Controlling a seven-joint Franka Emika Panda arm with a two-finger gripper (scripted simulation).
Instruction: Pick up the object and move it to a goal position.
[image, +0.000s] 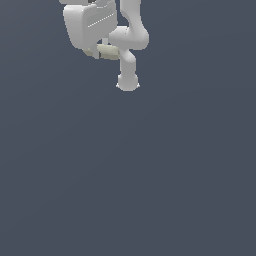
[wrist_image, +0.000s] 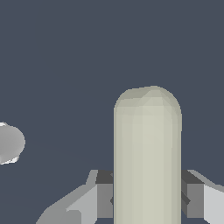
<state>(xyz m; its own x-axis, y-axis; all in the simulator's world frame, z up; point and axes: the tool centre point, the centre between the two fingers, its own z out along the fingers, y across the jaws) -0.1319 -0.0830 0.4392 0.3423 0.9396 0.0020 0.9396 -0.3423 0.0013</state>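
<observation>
Between the two dark finger pads (wrist_image: 104, 194) in the wrist view stands the cream rod (wrist_image: 147, 162), the pads pressed flat against its opposite sides, so the jaws are clenched on it. Its long axis runs straight out past the fingertips, crosswise to the line along which the jaws close, and its rounded end juts well beyond them; the grip sits low on its length, and the near end is cut off by the frame. The gripper (wrist_image: 147, 197) is thus already around the object, not beside or above it, and no reaching is left to do. Further out, the exterior view shows the same rod (image: 108, 52) as a pale stub poking sideways from under the white hand toward the exterior view's right, close against the arm's lower links (image: 129, 65), with the base (image: 128, 84) just below. The rod touches nothing else that can be seen, so I judge it lifted and in carriage. No goal marker shows in either view, so which way the carry must go cannot be told. With so much length overhanging, a sharp swing could twist it in the pads.
</observation>
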